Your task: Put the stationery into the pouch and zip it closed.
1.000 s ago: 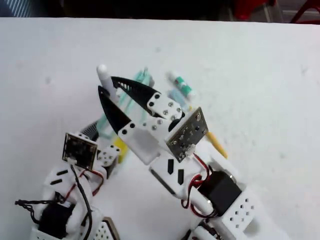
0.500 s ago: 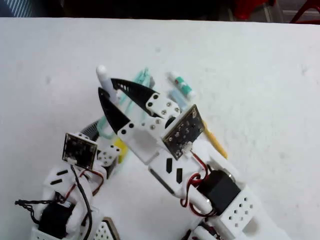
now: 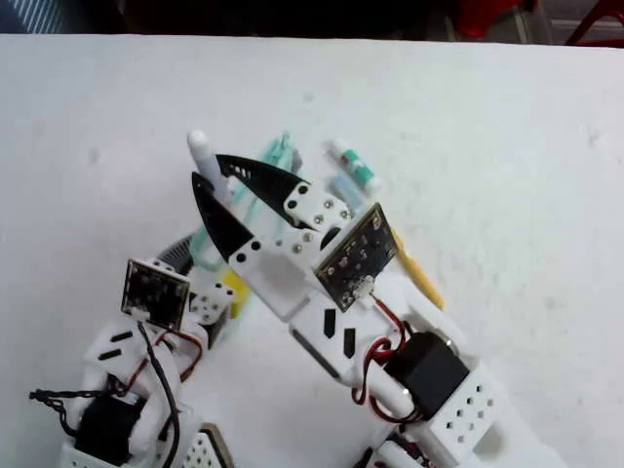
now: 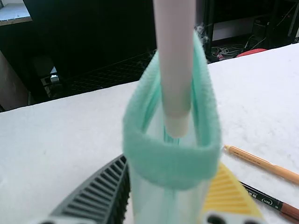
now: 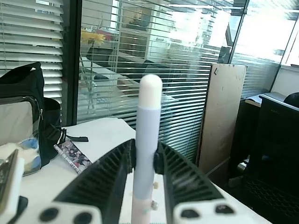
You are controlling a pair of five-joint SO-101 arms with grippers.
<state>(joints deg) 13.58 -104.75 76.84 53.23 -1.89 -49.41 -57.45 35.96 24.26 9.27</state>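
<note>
A white marker (image 3: 201, 149) stands upright with my right gripper (image 3: 207, 168) shut on its barrel (image 5: 146, 154) between black fingers. Its lower end sits inside the open mouth of the mint-green pouch (image 4: 170, 154). My left gripper (image 4: 166, 198) is shut on the pouch, a grey finger (image 4: 100, 203) on one side and a yellow finger (image 4: 229, 191) on the other. In the high view the pouch (image 3: 276, 156) lies mostly under the right arm, and the left gripper (image 3: 213, 271) is low beside it. An orange pencil (image 4: 261, 163) and a dark pen (image 4: 266, 201) lie on the table beside the pouch.
A small green-and-white stick (image 3: 353, 166) lies beyond the right arm, and the orange pencil (image 3: 421, 281) pokes out beside its wrist. The white table (image 3: 507, 146) stretches wide to the right and far side. Both arm bases crowd the near edge.
The right arm's wrist has shifted slightly; the marker stays held over the pouch mouth. The left arm has not moved.
</note>
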